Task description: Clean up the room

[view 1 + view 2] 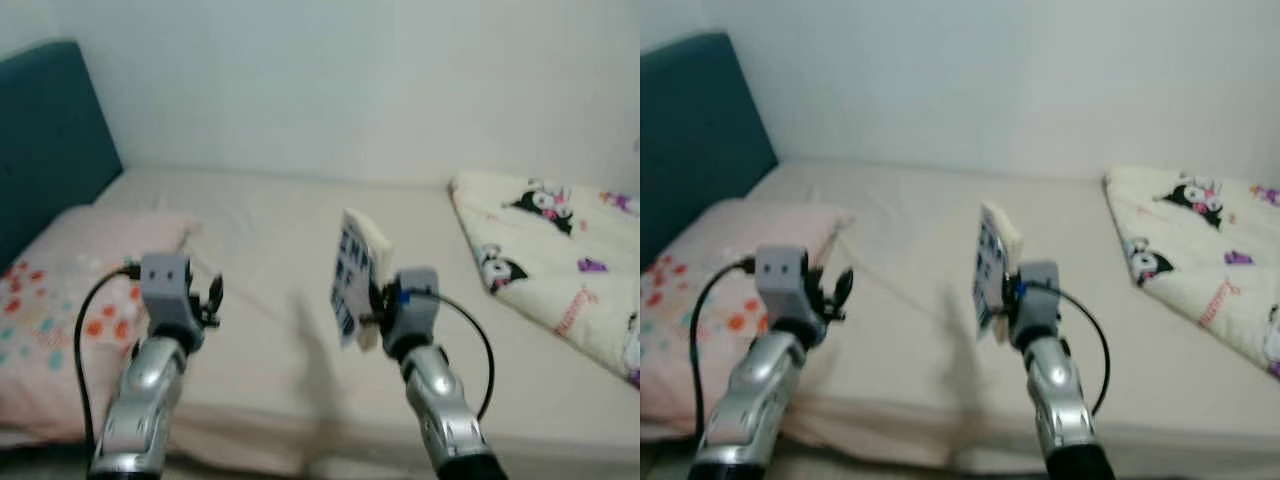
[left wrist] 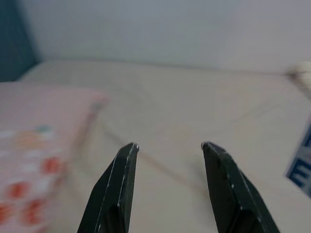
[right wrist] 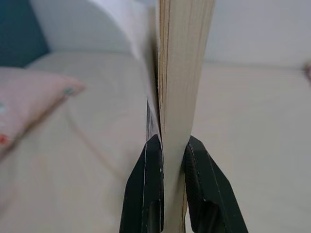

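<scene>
two black fingers (image 3: 148,194) pinch the book (image 3: 180,87) tight in the right wrist view, where its cream page edges show. from the head, its blue printed cover shows (upright above the bed (image 1: 270,250)). the right gripper (image 1: 372,318) is raised. the left gripper (image 2: 167,148) hovers, fingers spread, near the pillow (image 1: 60,290).

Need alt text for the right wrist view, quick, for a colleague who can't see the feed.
The right pincer is shut on the edge of a book, held upright with its cream page block facing the camera. Behind it lies a beige bed with a pink pillow and a teal headboard against a pale wall.
</scene>
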Tool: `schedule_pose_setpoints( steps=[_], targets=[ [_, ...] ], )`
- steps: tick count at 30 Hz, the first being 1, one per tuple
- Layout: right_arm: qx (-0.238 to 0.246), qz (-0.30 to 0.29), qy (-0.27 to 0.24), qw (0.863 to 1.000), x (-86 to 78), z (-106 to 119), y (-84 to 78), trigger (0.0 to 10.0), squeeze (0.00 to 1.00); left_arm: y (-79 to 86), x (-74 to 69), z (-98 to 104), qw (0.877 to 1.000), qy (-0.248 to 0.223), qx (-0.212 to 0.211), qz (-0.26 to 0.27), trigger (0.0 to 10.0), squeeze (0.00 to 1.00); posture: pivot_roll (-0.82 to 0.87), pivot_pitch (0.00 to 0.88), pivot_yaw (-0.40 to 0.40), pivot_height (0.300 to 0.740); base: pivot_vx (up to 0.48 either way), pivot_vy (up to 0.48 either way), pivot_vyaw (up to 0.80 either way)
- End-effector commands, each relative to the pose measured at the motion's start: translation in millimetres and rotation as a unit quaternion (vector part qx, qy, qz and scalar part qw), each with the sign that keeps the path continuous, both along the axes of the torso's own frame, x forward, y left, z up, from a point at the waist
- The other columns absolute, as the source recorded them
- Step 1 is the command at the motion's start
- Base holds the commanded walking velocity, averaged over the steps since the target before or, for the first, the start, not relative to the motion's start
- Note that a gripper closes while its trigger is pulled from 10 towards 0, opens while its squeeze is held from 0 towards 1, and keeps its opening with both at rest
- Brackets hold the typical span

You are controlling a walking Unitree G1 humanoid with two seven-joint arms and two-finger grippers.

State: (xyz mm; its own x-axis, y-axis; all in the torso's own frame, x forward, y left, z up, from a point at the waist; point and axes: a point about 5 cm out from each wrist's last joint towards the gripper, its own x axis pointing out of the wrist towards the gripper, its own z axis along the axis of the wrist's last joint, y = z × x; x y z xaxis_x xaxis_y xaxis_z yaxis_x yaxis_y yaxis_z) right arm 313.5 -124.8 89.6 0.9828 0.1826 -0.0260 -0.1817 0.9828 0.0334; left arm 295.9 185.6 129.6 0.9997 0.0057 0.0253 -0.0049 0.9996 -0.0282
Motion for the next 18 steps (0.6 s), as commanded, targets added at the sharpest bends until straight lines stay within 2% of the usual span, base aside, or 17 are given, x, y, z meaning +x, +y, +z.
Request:
schedule_pose_setpoints(
  steps=[1, 2, 10, 18],
  targets=[
    [0.005, -0.001, -0.016, 1.0, 1.6, 5.3, -0.8, 10.0, 0.0, -4.1, 0.0, 1.0, 1.0, 0.001, 0.011, -0.012, 10.0, 0.0, 0.06, 0.0, -0.043, 0.74, 0.0, 0.0, 0.0],
    [0.005, -0.001, -0.016, 1.0, 1.6, 5.3, -0.8, 10.0, 0.0, -4.1, 0.0, 1.0, 1.0, 0.001, 0.011, -0.012, 10.0, 0.0, 0.06, 0.0, -0.043, 0.74, 0.0, 0.0, 0.0],
    [0.013, -0.005, -0.016, 1.0, 2.1, 5.0, 0.9, 10.0, 0.0, -7.8, 0.6, 4.7, 0.999, -0.004, 0.033, -0.023, 10.0, 0.0, 0.07, 0.0, -0.031, 0.74, 0.0, -0.48, 0.0],
    [0.018, -0.01, -0.017, 1.0, 2.1, 4.7, 0.8, 10.0, 0.0, -9.3, 1.2, 5.6, 0.999, -0.003, 0.039, -0.029, 10.0, 0.0, 0.07, 0.0, -0.021, 0.74, 0.0, -0.48, 0.0]
  ],
)
